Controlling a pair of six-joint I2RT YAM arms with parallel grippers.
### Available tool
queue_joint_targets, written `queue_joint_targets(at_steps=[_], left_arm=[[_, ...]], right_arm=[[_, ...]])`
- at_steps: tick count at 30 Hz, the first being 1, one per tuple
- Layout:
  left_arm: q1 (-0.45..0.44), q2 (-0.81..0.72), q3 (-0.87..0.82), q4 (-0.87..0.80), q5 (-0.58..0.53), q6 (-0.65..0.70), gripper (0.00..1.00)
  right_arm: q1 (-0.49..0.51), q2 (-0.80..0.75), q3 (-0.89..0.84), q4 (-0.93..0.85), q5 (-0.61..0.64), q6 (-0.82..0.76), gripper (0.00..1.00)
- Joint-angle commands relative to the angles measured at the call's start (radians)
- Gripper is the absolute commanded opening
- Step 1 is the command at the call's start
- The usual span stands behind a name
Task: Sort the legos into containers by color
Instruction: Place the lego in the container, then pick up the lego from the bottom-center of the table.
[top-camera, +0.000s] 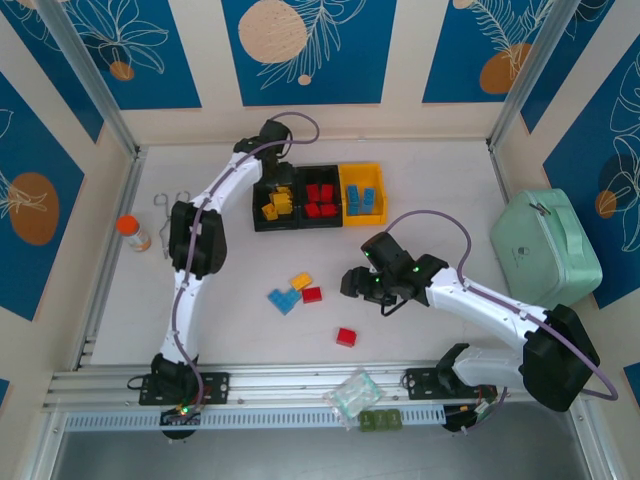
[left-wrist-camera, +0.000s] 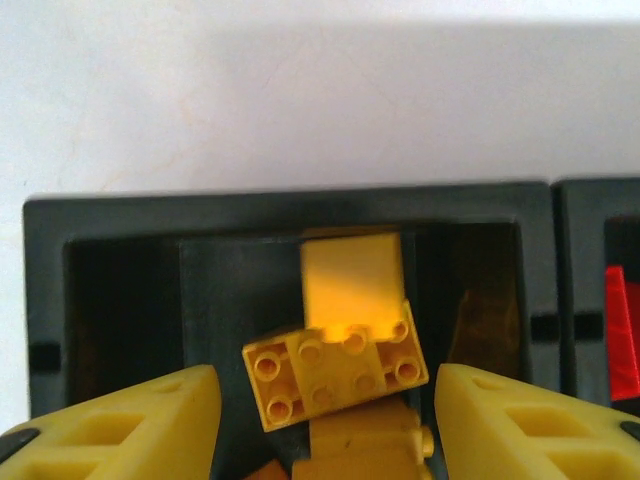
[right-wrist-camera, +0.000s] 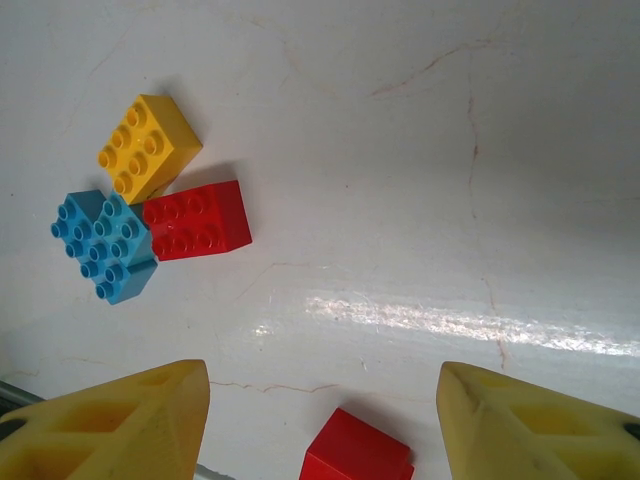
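Three joined containers stand at the back: a left black bin (top-camera: 275, 227) with yellow legos, a middle black bin (top-camera: 320, 224) with red ones, and a yellow bin (top-camera: 362, 168) with blue ones. My left gripper (top-camera: 280, 178) hangs open over the left black bin (left-wrist-camera: 290, 205); a yellow brick (left-wrist-camera: 335, 372) lies tilted on other yellow bricks between its fingers, clear of both. My right gripper (top-camera: 352, 283) is open above the table. On the table lie a yellow brick (right-wrist-camera: 148, 146), a red brick (right-wrist-camera: 198, 220), a blue piece (right-wrist-camera: 104, 244) and a nearer red brick (right-wrist-camera: 357, 452).
A mint-green case (top-camera: 545, 248) stands at the right. An orange-capped bottle (top-camera: 133, 233) and a metal tool (top-camera: 172, 205) lie at the left. A clear bag (top-camera: 353, 395) rests on the front rail.
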Motion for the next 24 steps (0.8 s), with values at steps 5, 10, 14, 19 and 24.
queue_joint_targets(at_steps=[5,10,14,19,24], left_arm=[[0.000,-0.275,-0.254,0.104,0.087,-0.002,0.58],[-0.006,-0.405,-0.421,0.146,0.155,-0.009,0.59],[-0.014,-0.514,-0.573,0.188,0.245,-0.017,0.60],[-0.034,-0.637,-0.750,0.211,0.341,-0.016,0.61],[-0.058,-0.754,-0.923,0.239,0.391,-0.026,0.62]], right_arm=[[0.019,0.015,0.039,-0.046,0.032,0.013,0.64],[0.045,0.032,0.056,-0.098,0.052,0.034,0.70],[0.076,0.059,0.075,-0.148,0.059,0.074,0.76],[0.119,0.127,0.098,-0.198,0.030,0.108,0.78],[0.177,0.190,0.100,-0.198,-0.007,0.131,0.78]])
